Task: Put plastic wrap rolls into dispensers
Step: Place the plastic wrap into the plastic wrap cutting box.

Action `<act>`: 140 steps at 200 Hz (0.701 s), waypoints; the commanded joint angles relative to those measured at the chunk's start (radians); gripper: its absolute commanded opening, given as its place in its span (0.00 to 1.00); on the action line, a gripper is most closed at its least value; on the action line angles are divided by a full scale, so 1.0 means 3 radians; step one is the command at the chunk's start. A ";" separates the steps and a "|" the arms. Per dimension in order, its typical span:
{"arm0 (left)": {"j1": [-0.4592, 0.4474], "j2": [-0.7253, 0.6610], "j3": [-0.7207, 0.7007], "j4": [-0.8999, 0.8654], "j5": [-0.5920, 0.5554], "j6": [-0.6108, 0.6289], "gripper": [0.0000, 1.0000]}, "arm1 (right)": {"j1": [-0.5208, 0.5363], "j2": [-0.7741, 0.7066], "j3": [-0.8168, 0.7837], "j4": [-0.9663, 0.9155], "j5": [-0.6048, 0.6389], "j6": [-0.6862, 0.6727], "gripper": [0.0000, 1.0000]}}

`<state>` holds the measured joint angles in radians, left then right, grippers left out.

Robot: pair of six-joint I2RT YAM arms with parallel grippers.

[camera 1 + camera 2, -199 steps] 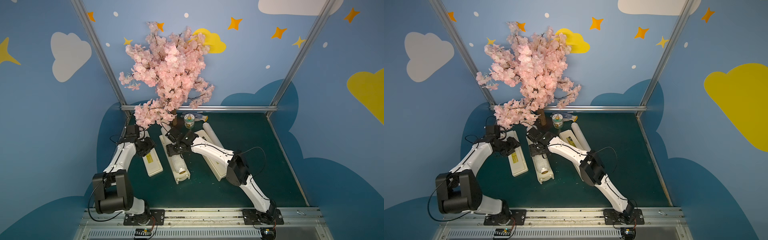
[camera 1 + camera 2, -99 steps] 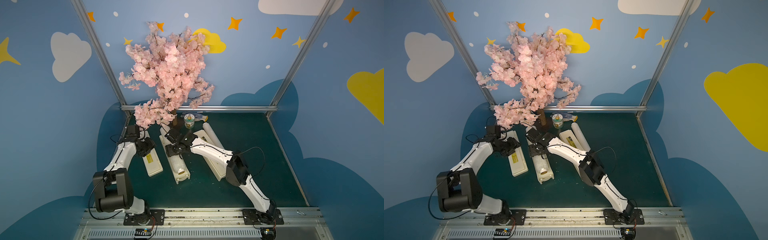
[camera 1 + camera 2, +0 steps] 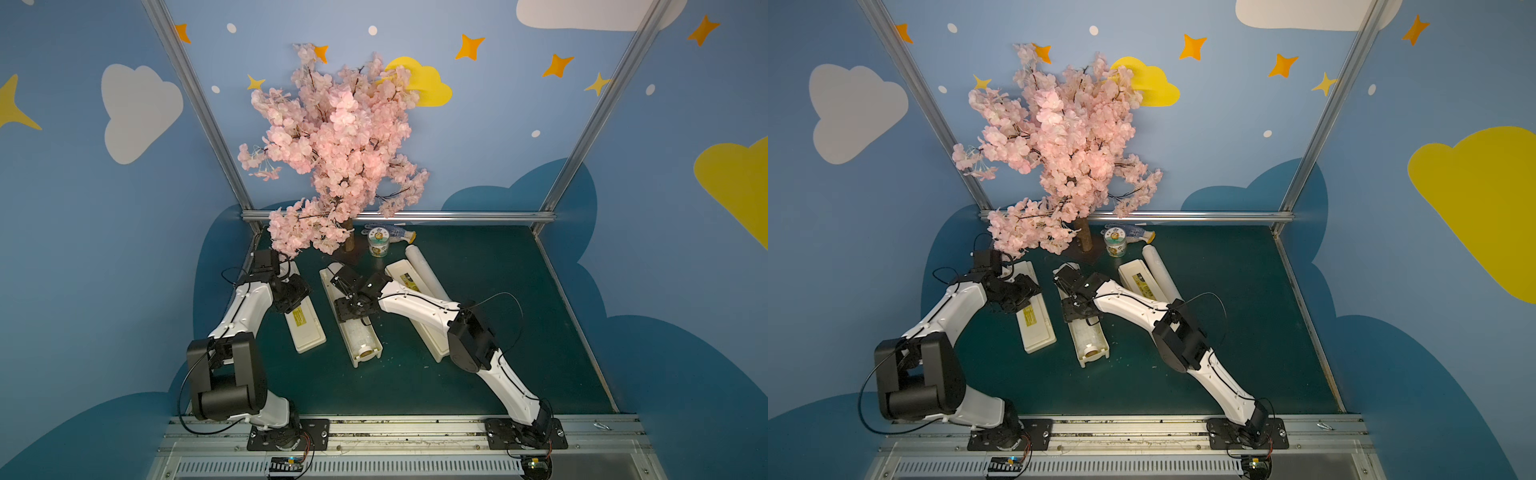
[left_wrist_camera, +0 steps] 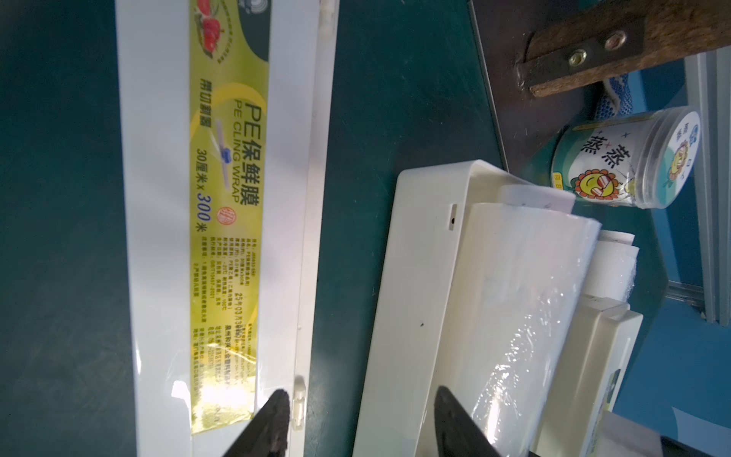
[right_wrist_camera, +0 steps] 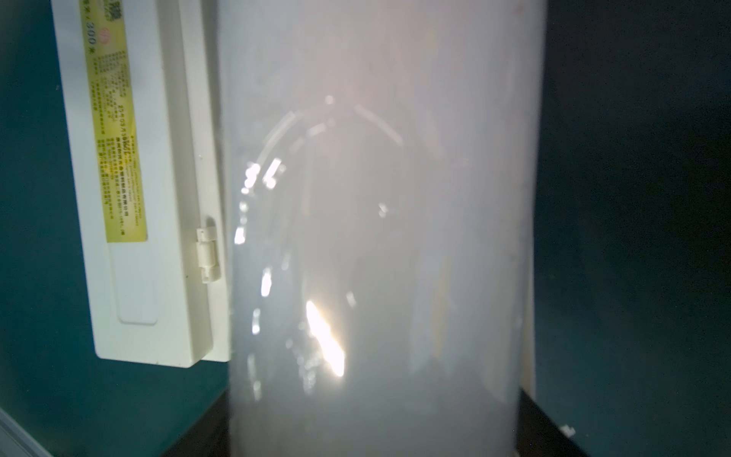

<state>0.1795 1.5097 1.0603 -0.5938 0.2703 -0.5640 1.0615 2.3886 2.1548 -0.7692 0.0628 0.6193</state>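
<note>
Roll (image 5: pixel 379 237) between right jaws, inside open dispenser (image 4: pixel 415 296).

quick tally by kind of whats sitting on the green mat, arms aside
plastic wrap rolls: 2
dispensers with yellow label up: 2
open dispenser holding a roll: 1
round jar: 1
glove: 1
blossom tree: 1
total: 8

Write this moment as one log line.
left gripper: open, above lid | right gripper: gripping roll in open box | other roll: unboxed
</note>
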 commanded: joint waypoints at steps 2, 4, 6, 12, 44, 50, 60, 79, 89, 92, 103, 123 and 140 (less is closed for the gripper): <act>0.0015 0.0040 0.0086 -0.0076 0.0014 0.0046 0.59 | 0.0025 -0.0230 0.0061 0.0188 0.0001 0.0017 0.02; 0.0015 0.0040 0.0083 -0.0076 0.0014 0.0049 0.59 | 0.0024 -0.0234 0.0056 0.0186 -0.0003 0.0017 0.02; 0.0015 0.0040 0.0084 -0.0076 0.0014 0.0049 0.59 | 0.0025 -0.0236 0.0051 0.0186 -0.0011 0.0019 0.02; 0.0015 0.0041 0.0086 -0.0076 0.0008 0.0050 0.59 | 0.0031 -0.0236 0.0040 0.0178 -0.0022 0.0022 0.02; 0.0020 0.0036 0.0106 -0.0097 -0.0024 0.0069 0.59 | 0.0051 -0.0167 0.0032 0.0145 -0.0048 0.0014 0.03; 0.0025 0.0040 0.0106 -0.0102 -0.0030 0.0075 0.59 | 0.0055 -0.0152 0.0037 0.0131 -0.0051 0.0020 0.04; 0.0026 0.0035 0.0110 -0.0112 -0.0046 0.0088 0.59 | 0.0054 -0.0144 0.0032 0.0102 -0.0070 0.0036 0.06; 0.0026 0.0029 0.0106 -0.0122 -0.0087 0.0110 0.59 | 0.0053 -0.0129 0.0045 0.0067 -0.0071 0.0032 0.13; 0.0026 0.0030 0.0111 -0.0132 -0.0100 0.0119 0.59 | 0.0051 -0.0119 0.0071 0.0032 -0.0073 0.0032 0.17; 0.0025 0.0030 0.0111 -0.0136 -0.0100 0.0121 0.60 | 0.0055 -0.0111 0.0080 0.0020 -0.0081 0.0032 0.18; 0.0023 0.0035 0.0120 -0.0157 -0.0101 0.0131 0.60 | 0.0056 -0.0098 0.0103 -0.0018 -0.0105 0.0027 0.20; 0.0026 0.0026 0.0132 -0.0173 -0.0203 0.0148 0.60 | 0.0061 -0.0107 0.0110 -0.0053 -0.0119 0.0007 0.31; 0.0026 0.0016 0.0122 -0.0164 -0.0201 0.0147 0.60 | 0.0065 -0.0118 0.0111 -0.0056 -0.0127 -0.0036 0.39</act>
<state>0.1833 1.5116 1.0721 -0.6205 0.2310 -0.5392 1.0702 2.3894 2.1475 -0.8062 0.0368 0.6231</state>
